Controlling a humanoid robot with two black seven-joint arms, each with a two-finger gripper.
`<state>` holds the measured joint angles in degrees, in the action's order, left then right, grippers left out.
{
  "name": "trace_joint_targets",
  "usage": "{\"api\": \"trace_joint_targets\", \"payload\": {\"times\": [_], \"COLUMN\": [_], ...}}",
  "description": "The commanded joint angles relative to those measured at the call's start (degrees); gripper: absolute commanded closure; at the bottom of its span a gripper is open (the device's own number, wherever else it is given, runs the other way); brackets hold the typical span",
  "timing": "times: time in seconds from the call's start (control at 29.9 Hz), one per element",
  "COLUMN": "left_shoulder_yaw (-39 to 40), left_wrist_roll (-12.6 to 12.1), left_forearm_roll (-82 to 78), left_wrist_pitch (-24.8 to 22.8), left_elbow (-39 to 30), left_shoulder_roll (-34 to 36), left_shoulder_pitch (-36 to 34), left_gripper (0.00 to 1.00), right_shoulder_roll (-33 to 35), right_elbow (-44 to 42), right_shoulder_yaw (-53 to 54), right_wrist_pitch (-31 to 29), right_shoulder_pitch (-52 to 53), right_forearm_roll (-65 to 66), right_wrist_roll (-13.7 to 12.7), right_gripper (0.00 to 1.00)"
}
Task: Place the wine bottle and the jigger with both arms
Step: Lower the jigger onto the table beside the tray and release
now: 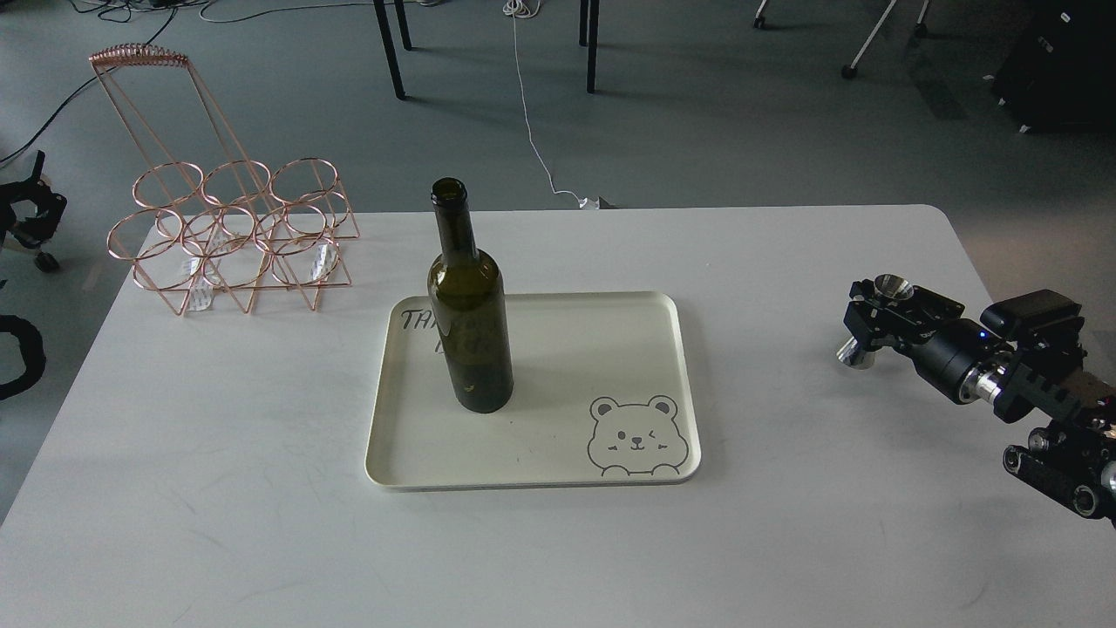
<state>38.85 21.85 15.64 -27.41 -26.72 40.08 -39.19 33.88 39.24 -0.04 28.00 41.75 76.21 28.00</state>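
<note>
The dark olive-green wine bottle (469,301) stands upright on the left part of a cream tray (610,349) at the table's middle. My right gripper (872,318) is shut on the shiny steel jigger (891,286), holding it upright just above or on the white table at the right side, well to the right of the tray. The jigger's top cup and bottom cone (852,355) show above and below the gripper. My left gripper is out of view; only dark parts of the left arm (22,349) show at the left edge, off the table.
A copper wire bottle rack (231,231) stands at the table's back left corner. The tray has a bear drawing (635,436) at its front right. The white table (261,488) ends just beyond my right arm. Chair legs and cables lie on the floor behind.
</note>
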Motion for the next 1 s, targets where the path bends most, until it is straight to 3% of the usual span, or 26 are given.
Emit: {"api": "trace_joint_targets", "payload": {"times": [0.0,0.07,0.53,0.8,0.97], "left_shoulder_yaw": [0.08,0.17,0.08,0.08,0.17], "left_wrist_roll": [0.03,0.03,-0.05,0.12,0.03], "left_forearm_roll": [0.00,0.00,0.00,0.00,0.00], "left_wrist_pitch": [-0.01,-0.01,0.08,0.16,0.08], "left_elbow": [0.01,0.01,0.01,0.01,0.01], "left_shoulder_roll": [0.44,0.53,0.53,0.44,0.53], "left_shoulder_pitch": [-0.01,-0.01,-0.62,-0.62,-0.62], "left_gripper": [0.01,0.01,0.01,0.01,0.01], "right_shoulder_roll": [0.49,0.66,4.70,12.34,17.88], "right_elbow": [0.40,1.10,6.11,14.28,20.69], "right_shoulder_yaw": [-0.14,-0.14,-0.23,-0.31,-0.23], "right_wrist_pitch": [0.00,0.00,0.00,0.00,0.00], "right_shoulder_pitch": [0.00,-0.09,-1.06,-1.50,-1.59], "right_forearm_roll": [0.08,0.08,0.08,-0.01,-0.45], "right_wrist_roll": [0.00,0.00,0.00,0.00,0.00], "right_gripper": [0.65,0.53,0.48,0.07,0.06]}}
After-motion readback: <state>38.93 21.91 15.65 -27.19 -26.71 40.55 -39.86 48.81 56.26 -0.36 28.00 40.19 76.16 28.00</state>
